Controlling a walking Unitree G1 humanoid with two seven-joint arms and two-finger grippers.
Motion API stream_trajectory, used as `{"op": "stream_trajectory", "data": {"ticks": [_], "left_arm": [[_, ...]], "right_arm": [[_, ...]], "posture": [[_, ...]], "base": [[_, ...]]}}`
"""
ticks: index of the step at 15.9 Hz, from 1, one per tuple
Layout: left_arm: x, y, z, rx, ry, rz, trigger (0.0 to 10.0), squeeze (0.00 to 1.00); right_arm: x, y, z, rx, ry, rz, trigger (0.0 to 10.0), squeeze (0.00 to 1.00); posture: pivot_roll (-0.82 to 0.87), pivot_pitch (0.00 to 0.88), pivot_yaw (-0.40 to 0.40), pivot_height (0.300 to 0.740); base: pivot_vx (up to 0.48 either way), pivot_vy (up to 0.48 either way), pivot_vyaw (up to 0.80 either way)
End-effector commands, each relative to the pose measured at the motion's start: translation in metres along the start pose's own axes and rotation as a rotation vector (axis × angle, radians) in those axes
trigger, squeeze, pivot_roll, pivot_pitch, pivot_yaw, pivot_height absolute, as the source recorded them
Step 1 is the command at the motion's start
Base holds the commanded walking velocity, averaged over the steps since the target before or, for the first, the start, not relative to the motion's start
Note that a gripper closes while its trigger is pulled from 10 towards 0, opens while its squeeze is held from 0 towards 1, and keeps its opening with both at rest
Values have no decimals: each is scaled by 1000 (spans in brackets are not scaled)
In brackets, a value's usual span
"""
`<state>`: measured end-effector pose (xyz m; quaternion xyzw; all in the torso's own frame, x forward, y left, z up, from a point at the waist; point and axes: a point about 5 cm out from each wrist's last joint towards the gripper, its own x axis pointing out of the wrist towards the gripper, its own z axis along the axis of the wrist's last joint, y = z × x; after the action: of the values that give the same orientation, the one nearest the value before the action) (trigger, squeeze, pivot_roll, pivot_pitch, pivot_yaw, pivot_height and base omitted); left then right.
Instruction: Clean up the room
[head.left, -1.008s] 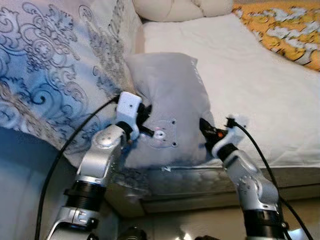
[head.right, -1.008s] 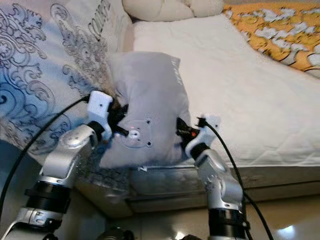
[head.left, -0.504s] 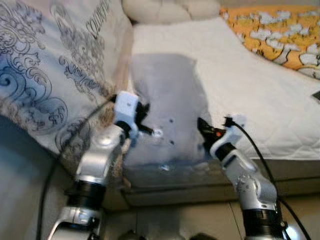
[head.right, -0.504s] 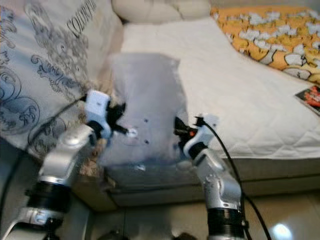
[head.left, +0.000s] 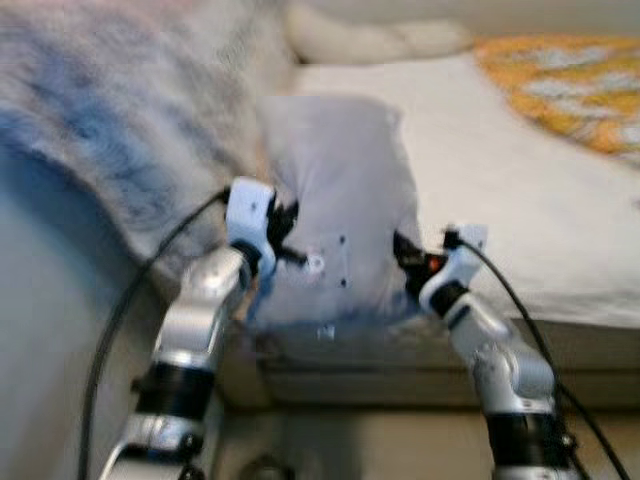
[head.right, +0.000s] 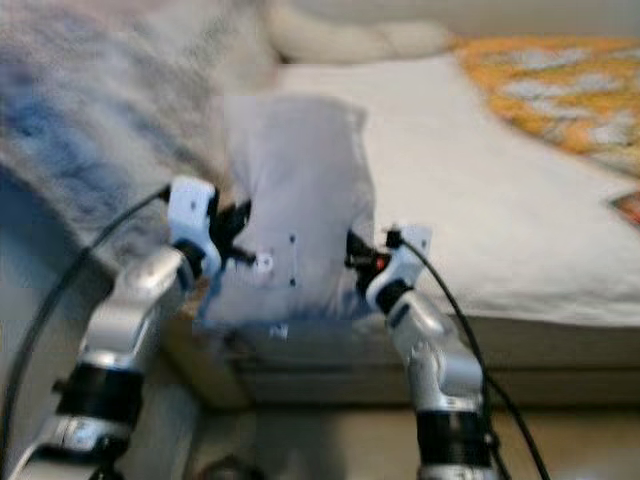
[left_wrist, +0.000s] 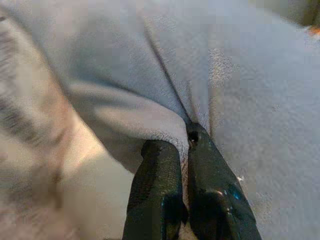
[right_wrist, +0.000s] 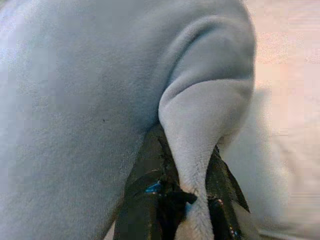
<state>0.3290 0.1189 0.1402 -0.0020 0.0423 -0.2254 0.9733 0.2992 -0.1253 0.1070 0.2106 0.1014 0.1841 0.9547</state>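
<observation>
Motion-blurred patterned quilt (head.left: 110, 130) and orange bedding (head.left: 565, 95), details illegible

Change record, one second span.

Camera: whole view shifted and now motion-blurred; apparent drift of bed and bedding is the head's movement, not theirs.

Grey pillow (head.left: 340, 215): its lower end near the front edge of the mattress (head.left: 520, 200); still at about the same height. Bear-face patch reduced to blurred dots.

Patterned blue-grey quilt (head.left: 120, 130): scroll pattern no longer legible, smeared.

Orange patterned cover (head.left: 570, 95): at the far right corner, print blurred.

Red-and-black item at the mattress's right edge (head.right: 628, 207): already seen earlier, now partly visible.
</observation>
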Motion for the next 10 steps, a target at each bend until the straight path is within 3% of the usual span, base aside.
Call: {"op": "stream_trajectory", "data": {"ticks": [1, 10], "left_arm": [[4, -5, 12, 21, -42, -32, 10000, 0], [4, -11, 9, 31, -35, -65, 10000, 0]], "right_arm": [[6, 13, 6, -11, -30, 55, 10000, 0], [3, 5, 3, 20, -32, 16, 10000, 0]], "posture": [[33, 0, 69, 740], [42, 0, 56, 740]], "base": [[270, 0, 444], [285, 0, 49]]}}
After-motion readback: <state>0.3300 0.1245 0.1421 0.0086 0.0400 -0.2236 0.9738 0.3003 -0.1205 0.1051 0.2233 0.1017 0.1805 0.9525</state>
